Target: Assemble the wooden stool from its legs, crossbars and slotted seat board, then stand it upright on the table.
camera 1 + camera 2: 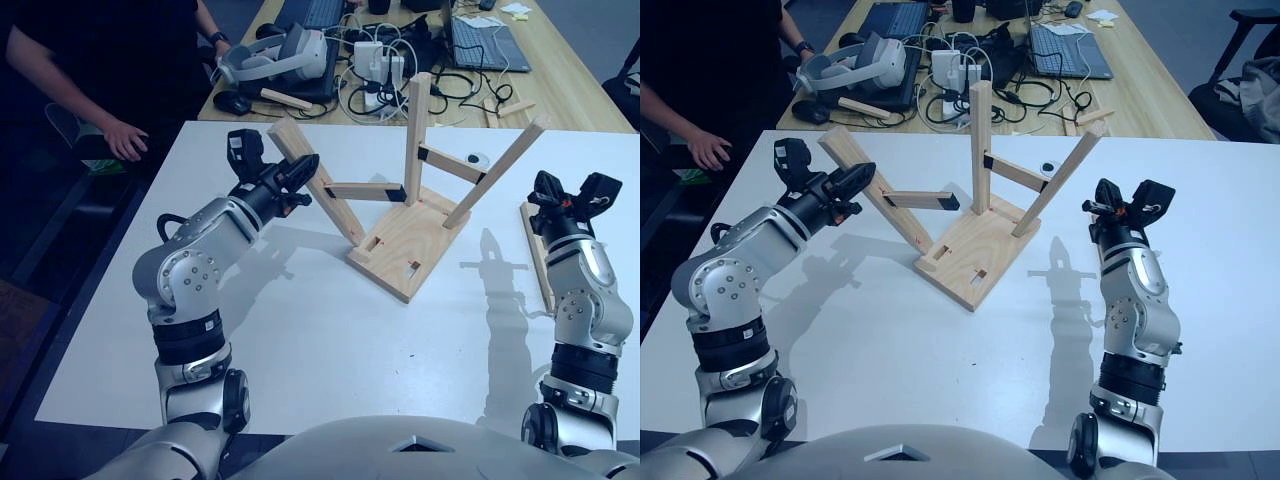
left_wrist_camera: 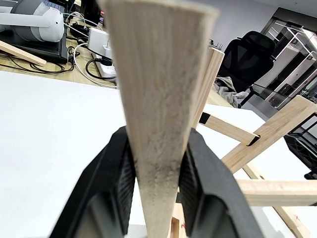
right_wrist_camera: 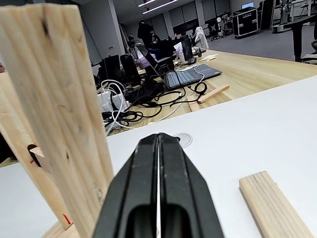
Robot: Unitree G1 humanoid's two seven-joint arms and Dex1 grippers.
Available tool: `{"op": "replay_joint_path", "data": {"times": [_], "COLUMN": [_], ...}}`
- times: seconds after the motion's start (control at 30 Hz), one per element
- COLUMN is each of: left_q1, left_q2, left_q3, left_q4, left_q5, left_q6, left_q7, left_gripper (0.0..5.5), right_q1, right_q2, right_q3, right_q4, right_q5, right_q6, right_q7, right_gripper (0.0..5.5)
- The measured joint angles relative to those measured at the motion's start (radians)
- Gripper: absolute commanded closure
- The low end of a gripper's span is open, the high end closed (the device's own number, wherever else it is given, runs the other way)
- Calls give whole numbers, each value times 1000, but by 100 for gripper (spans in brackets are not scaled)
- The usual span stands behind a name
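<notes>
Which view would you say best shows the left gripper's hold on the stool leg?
The left wrist view: the left gripper clamps the leg on both sides, close up. The eye views show that grip from farther off, side on.

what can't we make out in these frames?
- Loose stick: the right arm overlaps it in the eye views, and the frame edge cuts it off in the right wrist view. Leg or crossbar, cannot tell.
- How deep the joints sit in the board: too small in the eye views. In the left wrist view the held leg and the left gripper block them.
</notes>
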Motion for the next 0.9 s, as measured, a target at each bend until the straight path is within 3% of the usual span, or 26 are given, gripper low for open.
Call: {"op": "replay_joint_path", "data": {"times": [0.5,0.9], "left_q1": [46,-11], "left_q2": [-24,-16], "left_q3": [1,-129], "left_q4": [-8,39], "left_q5": [-37,38], "left_q6": [1,-53], "left_q7": [18,-25], "left_gripper": [447,447], "right_q1": [-24,17], "right_q2": [-10,-30], "right_q3": [2,49], "right_q4": [29,39], "right_q5": [-9,-39], "right_q6": [-21,-23], "right_q7": [5,75], "right_gripper": [550,550]}}
